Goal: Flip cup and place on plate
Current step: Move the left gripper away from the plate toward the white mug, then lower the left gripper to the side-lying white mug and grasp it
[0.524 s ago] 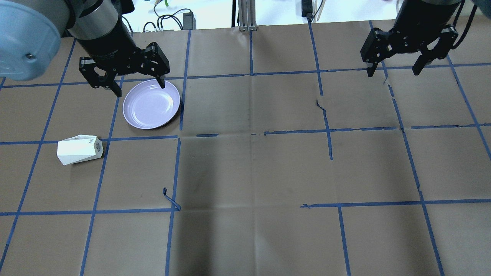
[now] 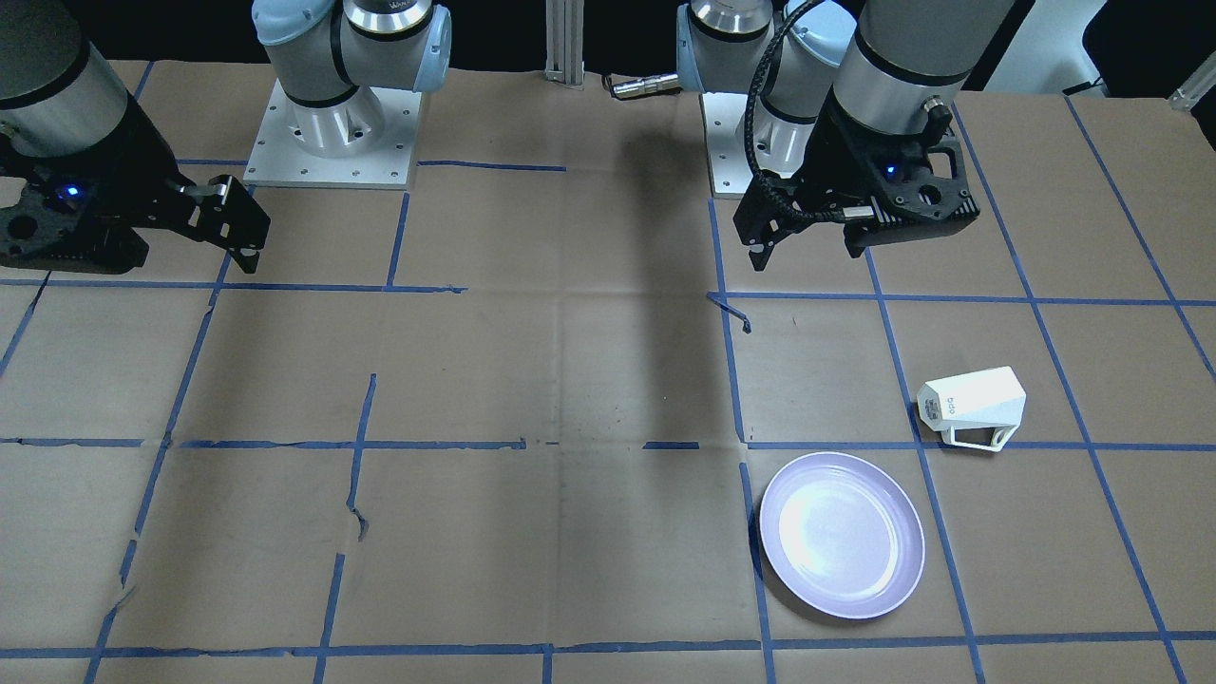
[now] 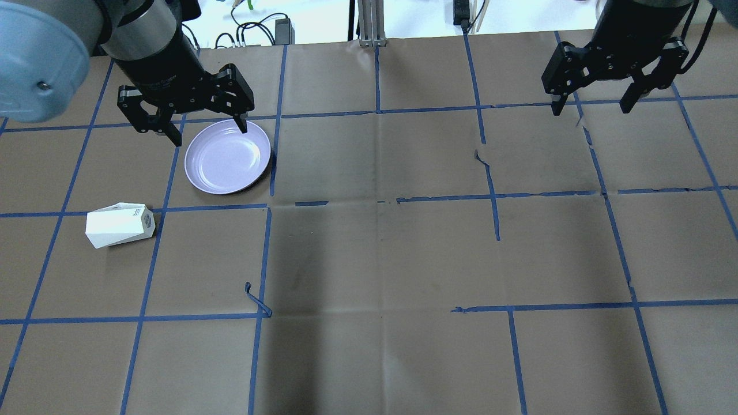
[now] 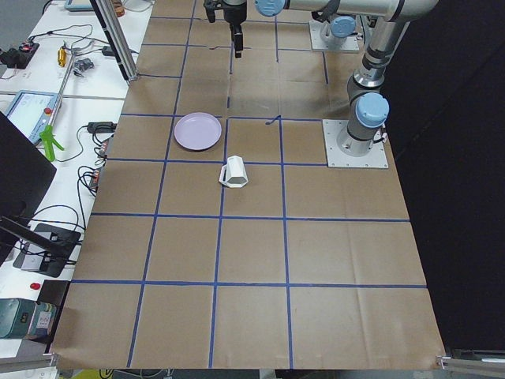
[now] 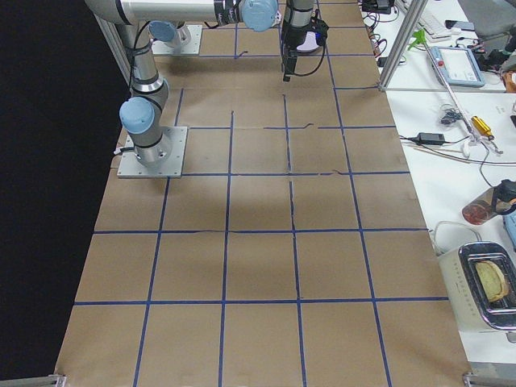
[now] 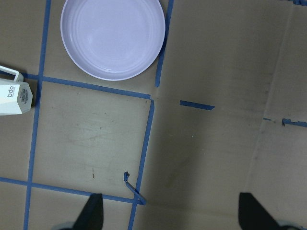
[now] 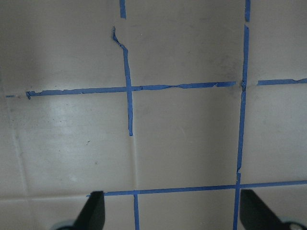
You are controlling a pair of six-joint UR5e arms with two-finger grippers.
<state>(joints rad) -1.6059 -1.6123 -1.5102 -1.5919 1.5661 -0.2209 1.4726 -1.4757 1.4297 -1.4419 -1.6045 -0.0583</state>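
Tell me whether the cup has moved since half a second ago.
No. In the overhead view the cup lies on its side just left of the same blue tape line, as before.

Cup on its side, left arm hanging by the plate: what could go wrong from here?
1. The cup lies on its side and its faceted walls taper, so the open left gripper may slip its fingers off it or shove it along the paper.
2. Its open-frame handle sticks out sideways and could snag a finger.
3. Set down on the raised rim of the plate, it might tip.
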